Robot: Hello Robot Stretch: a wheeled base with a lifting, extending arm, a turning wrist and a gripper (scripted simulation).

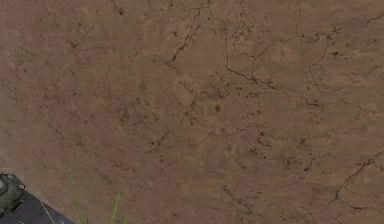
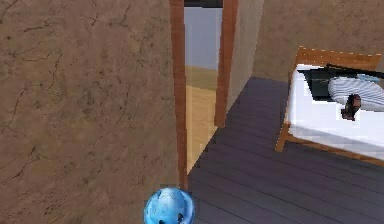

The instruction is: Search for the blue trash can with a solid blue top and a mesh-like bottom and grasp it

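Wall [image 1: 200, 100]: brown and matt, rough like earth or coarse plaster, with thin dark cracks running through it. The arm side view shows the same finish.
Door frame [image 2: 178, 90]: reddish-brown wood, smooth, with a slight sheen.
Floor [image 2: 280, 180]: dark planks that look like wood, matt, with the seams visible.
Bed frame [image 2: 335, 55]: lighter orange-brown wood, smooth.
Sheet [image 2: 315, 118]: plain white cloth, matt.
Striped cloth [image 2: 365, 92]: grey and white, soft-looking.
Blue rounded thing [image 2: 170, 208]: smooth and glossy with pale highlights, looks like plastic.
Floor past the doorway [image 2: 200, 105]: tan, matt, material unclear.
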